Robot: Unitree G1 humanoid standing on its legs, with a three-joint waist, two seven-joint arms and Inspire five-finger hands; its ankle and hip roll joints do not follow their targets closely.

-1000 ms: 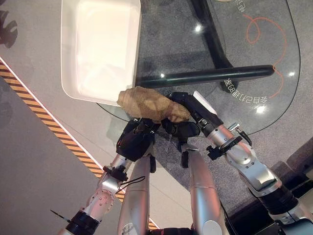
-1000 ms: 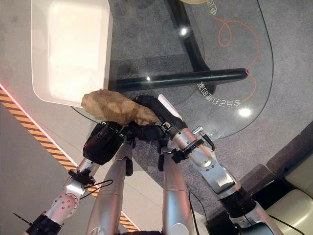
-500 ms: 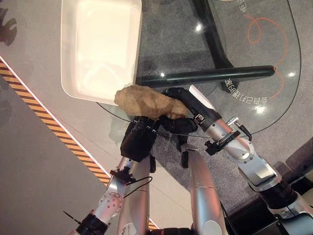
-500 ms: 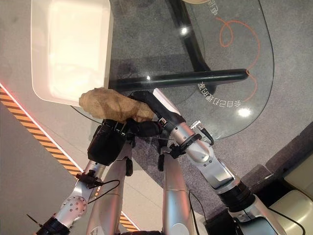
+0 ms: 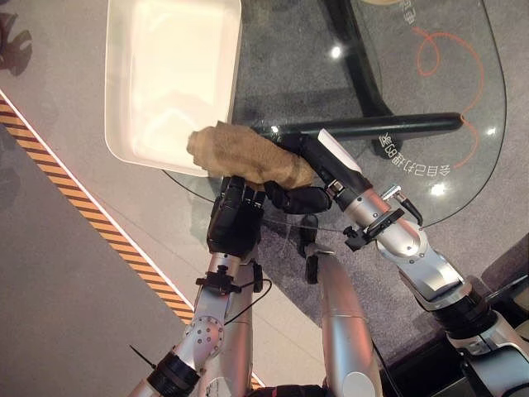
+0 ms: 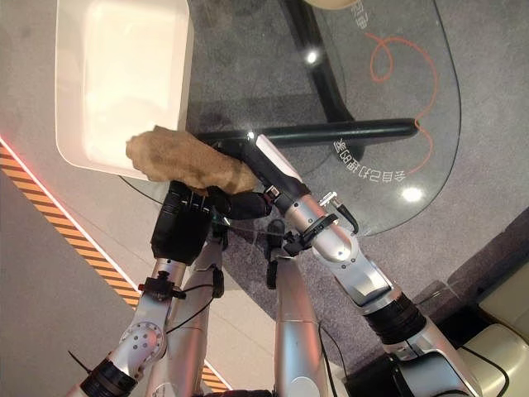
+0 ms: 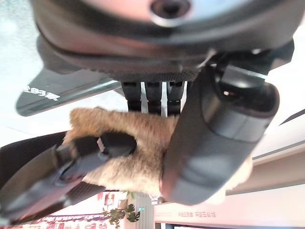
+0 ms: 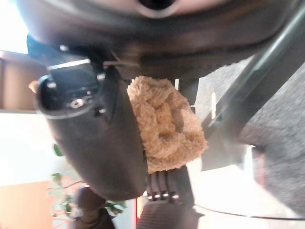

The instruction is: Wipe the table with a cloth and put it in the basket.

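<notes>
Both hands are on the cloth (image 5: 248, 157) at the near edge of the glass table (image 5: 463, 178), right beside the white basket (image 5: 120, 83). The wiping looks finished or nearly so, judging by where the cloth now sits: one end of it overlaps the basket's near corner, the rest trails back over the table's rim. So the drop is what remains, and the cloth is not yet inside.

The right hand (image 5: 318, 169) has its fingers curled over the end of the cloth farther from the basket, its black thumb lying along the side; the right wrist view shows a bunched wad of cloth (image 8: 164, 126) clamped against the palm. That is a firm hold.

The left hand (image 5: 234, 219) sits just on the near side of the cloth from the basket, fingertips up against its underside. In the left wrist view its thumb (image 7: 214, 138) presses into the fabric from one side with the fingers showing behind it, so it appears to be still closing around the cloth.

The cloth itself is tan, thick and nubbly, like towelling, gathered into a long rumpled roll rather than spread flat. Soft and floppy by the look of it, likely to sag wherever it is unsupported.
</notes>
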